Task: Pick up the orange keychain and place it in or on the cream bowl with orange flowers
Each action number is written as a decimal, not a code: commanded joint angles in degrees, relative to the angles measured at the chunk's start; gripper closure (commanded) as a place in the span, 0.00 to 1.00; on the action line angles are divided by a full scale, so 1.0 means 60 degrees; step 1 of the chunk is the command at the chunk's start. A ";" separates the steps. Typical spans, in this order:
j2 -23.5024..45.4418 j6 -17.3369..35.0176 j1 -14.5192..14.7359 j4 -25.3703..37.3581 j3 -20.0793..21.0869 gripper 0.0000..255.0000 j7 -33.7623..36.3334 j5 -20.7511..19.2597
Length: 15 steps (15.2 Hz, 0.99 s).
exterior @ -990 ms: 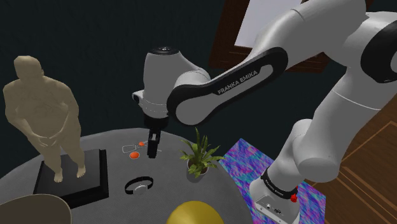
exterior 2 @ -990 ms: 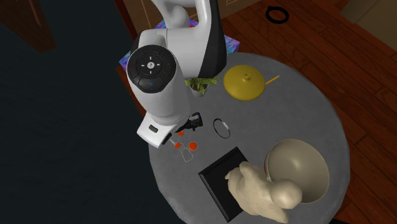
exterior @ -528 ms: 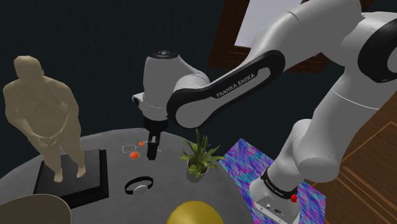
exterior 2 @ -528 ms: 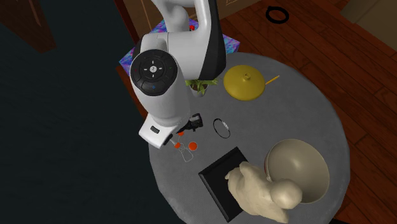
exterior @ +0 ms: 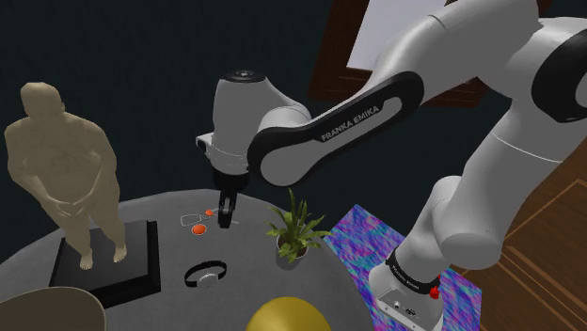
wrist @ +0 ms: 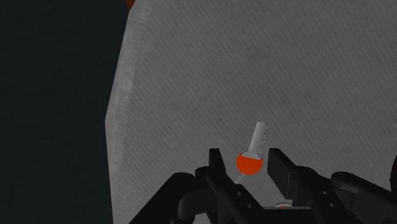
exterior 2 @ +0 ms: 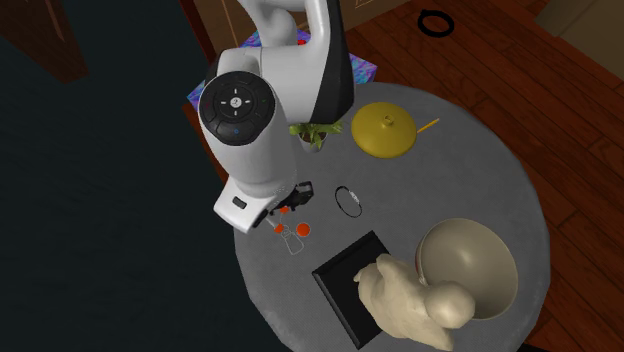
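Note:
The orange keychain [exterior: 198, 228] lies near the far edge of the round grey table [exterior: 169, 301], as orange beads with a thin wire ring [exterior 2: 295, 240]. My black gripper [exterior: 224, 224] stands upright over it, fingertips down at the table. In the wrist view one orange bead [wrist: 249, 163] with a white stem sits between my fingers [wrist: 215, 156]. The gripper [wrist: 245, 156] is open, with a narrow gap on each side of the bead. The bowl [exterior 2: 468, 268] is plain cream and stands at the opposite side of the table, beside the statue.
A tan statue [exterior: 66, 169] stands on a black base [exterior 2: 345, 280] close to the keychain. A black band [exterior: 205, 275], a potted plant [exterior: 296, 230] and a yellow dome [exterior 2: 385, 130] share the table. The table's edge [wrist: 118, 127] runs just beyond the gripper.
The fingers have drawn much closer together around the orange bead. The hand has shifted only slightly above the keychain.

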 commanded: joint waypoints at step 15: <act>-0.0821 -0.1563 0.0010 0.0650 0.0006 1.00 -0.0282 0.0428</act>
